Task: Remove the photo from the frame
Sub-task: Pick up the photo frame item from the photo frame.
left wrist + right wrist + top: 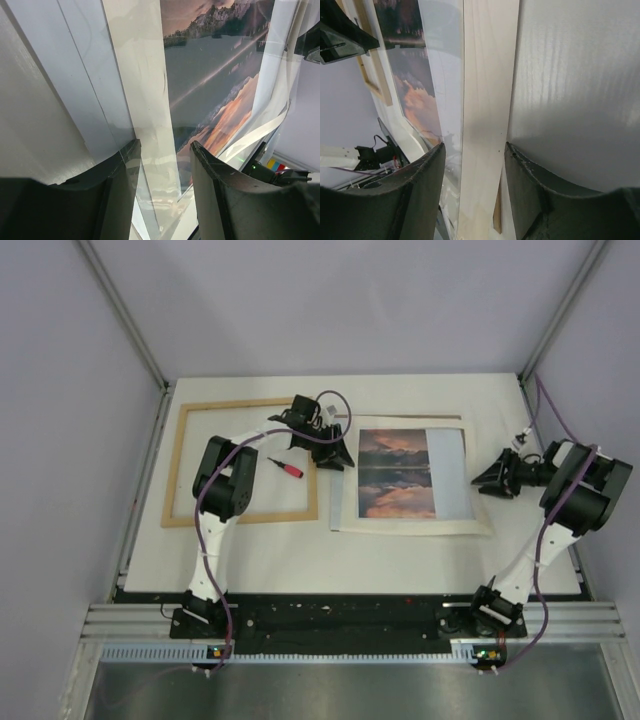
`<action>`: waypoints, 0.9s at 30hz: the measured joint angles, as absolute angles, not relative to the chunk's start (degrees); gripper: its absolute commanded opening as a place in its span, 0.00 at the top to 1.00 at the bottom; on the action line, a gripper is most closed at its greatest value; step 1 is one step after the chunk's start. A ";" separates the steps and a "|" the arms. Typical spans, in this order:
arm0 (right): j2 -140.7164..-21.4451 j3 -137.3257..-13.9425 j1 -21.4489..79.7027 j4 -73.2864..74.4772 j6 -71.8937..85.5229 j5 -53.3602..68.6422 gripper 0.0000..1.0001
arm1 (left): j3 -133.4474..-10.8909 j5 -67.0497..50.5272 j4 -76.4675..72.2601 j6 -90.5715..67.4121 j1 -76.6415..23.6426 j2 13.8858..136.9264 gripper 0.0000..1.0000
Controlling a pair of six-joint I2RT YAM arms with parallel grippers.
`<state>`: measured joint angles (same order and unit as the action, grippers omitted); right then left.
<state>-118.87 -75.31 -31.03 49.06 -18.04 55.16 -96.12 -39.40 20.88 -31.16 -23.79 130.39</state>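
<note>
Left gripper (165,147) fills the bottom of its wrist view, jaws apart astride the cream left border of the board (415,527). The right gripper (475,147) is likewise parted, straddling the pale wood rim. The photo (397,473) sits on a pale board under glazing, flat on the table (400,565), right of centre. Centre-left lies an empty wooden surround (177,465), with a red-handled tool (287,468) inside.

Bare tabletop (400,565) runs across lower middle, below photo (397,473). At left, wooden rim (230,405) with red screwdriver (285,467) inside its opening; left arm (222,480) crosses above it. Left gripper (335,455) crowds photo's left edge, right gripper (492,480) its right edge. Grey walls (60,390) enclose left, right, top.
</note>
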 measured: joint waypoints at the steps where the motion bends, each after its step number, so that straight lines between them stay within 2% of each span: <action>1: -118.96 -75.29 -31.53 49.15 -18.06 55.35 0.50 | -96.20 -39.40 20.88 -31.16 -23.83 130.43 0.50; 17: -120.86 -74.65 -34.70 58.33 -23.70 64.07 0.54 | -96.44 -39.57 20.60 -31.16 -24.36 130.69 0.50; 27: -120.86 -74.52 -39.13 59.81 -24.53 64.97 0.56 | -96.44 -39.64 20.49 -31.35 -24.43 130.76 0.50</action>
<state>-120.86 -74.52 -39.13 59.81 -24.53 64.97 -96.44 -39.64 20.49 -31.35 -24.43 130.76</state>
